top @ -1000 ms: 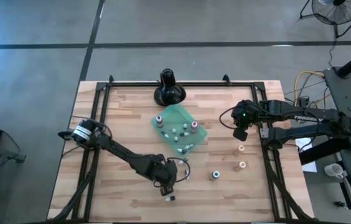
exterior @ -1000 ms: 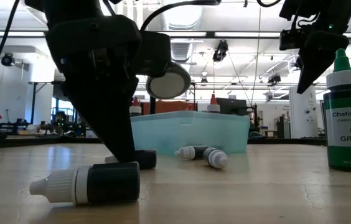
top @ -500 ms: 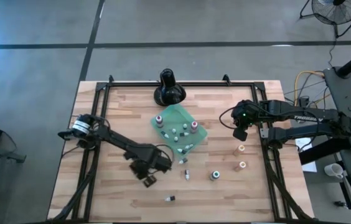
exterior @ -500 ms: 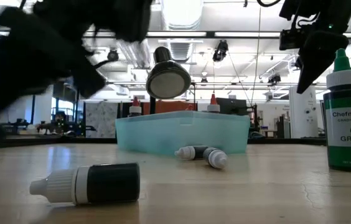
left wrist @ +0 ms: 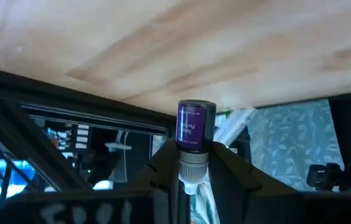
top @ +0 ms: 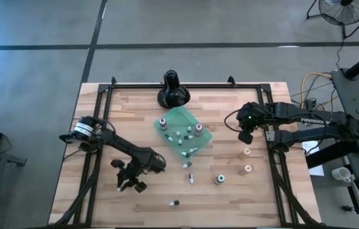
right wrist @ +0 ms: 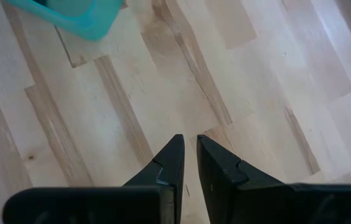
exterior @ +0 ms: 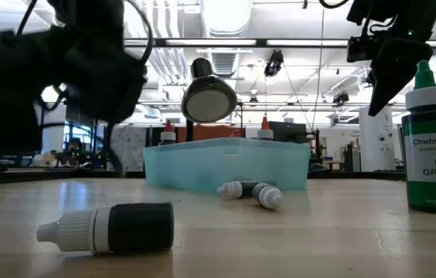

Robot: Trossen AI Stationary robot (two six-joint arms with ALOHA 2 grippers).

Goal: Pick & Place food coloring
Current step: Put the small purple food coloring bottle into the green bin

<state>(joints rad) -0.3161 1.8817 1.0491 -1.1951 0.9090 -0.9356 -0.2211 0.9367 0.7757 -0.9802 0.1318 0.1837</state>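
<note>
Two arms on the wooden bench (top: pixel 103 197), and the action is all on the left of the high view! The left tool (top: pixel 126 183) sits in the lower left of that frame, well apart from the teal tray (top: pixel 200 138), and the left wrist view tells the story: its fingers (left wrist: pixel 163 171) are clamped on the cap end of a purple bottle (left wrist: pixel 195 126), label facing the camera, body pointing away from the wrist. Over at the right edge of the bench, the right tool (top: pixel 245 136) hangs above bare wood with its fingers (right wrist: pixel 170 163) drawn together and nothing between them. Centre frame in the high view, the tray holds a cluster of small bottles, two red-capped ones (top: pixel 163 121) standing at its rim. Below the tray, a dark bottle (exterior: pixel 108 228) lies on its side, front and lower left in the low view, white cap pointing left. Two more lie base to base (exterior: pixel 252 191) just in front of the tray. Far right of the low view, a green bottle (exterior: pixel 433 151) stands upright, and two orange ones (top: pixel 247 160) stand near the right arm. A black round-based stand (top: pixel 172 90) sits at the top of the bench.
</note>
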